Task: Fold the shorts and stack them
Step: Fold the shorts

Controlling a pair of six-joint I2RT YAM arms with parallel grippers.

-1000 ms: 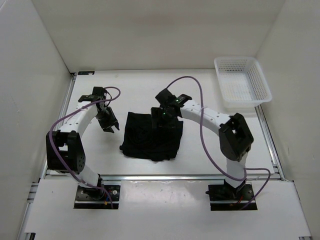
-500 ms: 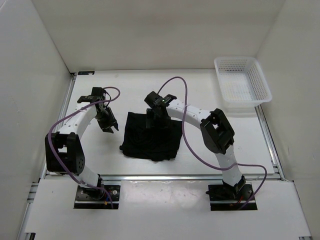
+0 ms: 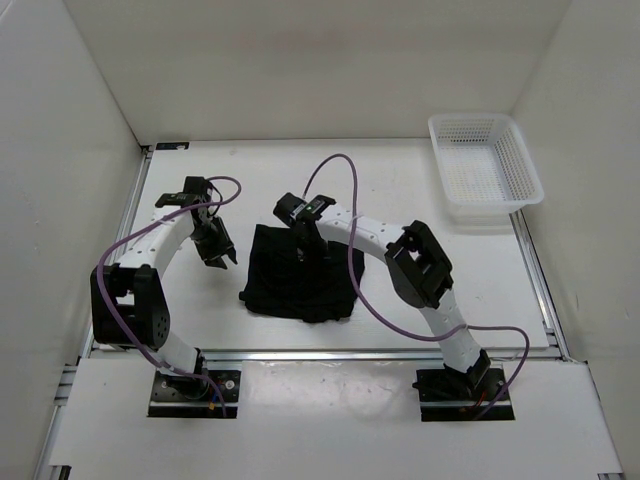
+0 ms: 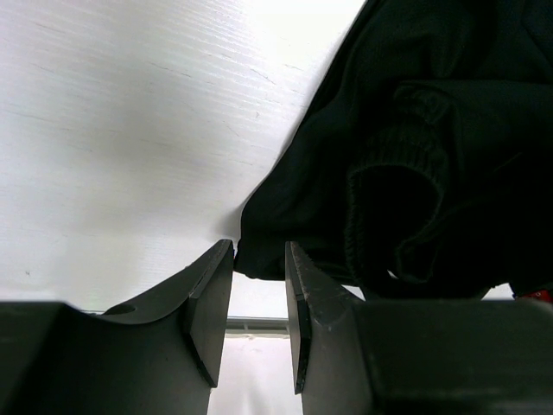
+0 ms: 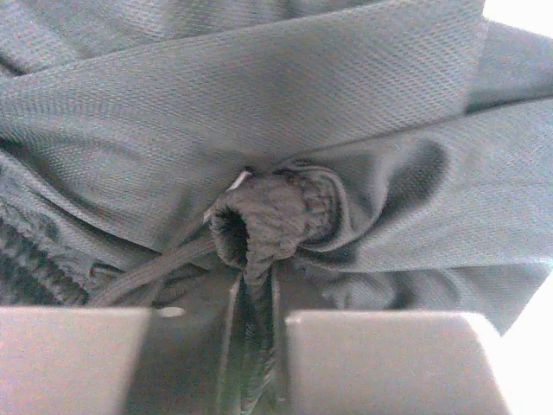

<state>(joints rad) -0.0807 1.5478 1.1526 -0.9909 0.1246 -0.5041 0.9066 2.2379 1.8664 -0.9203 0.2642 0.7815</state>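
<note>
The black shorts [image 3: 300,278] lie bunched in a rough square at the table's middle. My right gripper [image 3: 302,243] is down on their far edge, left of centre. In the right wrist view that gripper [image 5: 257,303] is shut on a pinched fold of the shorts [image 5: 285,112], with a puckered knot of fabric just past its fingertips and the drawstring [image 5: 138,277] trailing left. My left gripper [image 3: 220,256] hangs just left of the shorts. In its own view the left gripper [image 4: 259,264] is open a narrow gap with nothing in it, and a corner of the shorts [image 4: 406,156] lies just beyond its tips.
A white mesh basket [image 3: 485,170] stands at the back right corner. White walls close the table on three sides. A metal rail [image 3: 320,352] runs along the near edge, in front of the arm bases. Purple cables loop over both arms.
My right arm swung left along the shorts' far edge, came down and shut its jaws on the fabric. The left arm has hardly moved.
</note>
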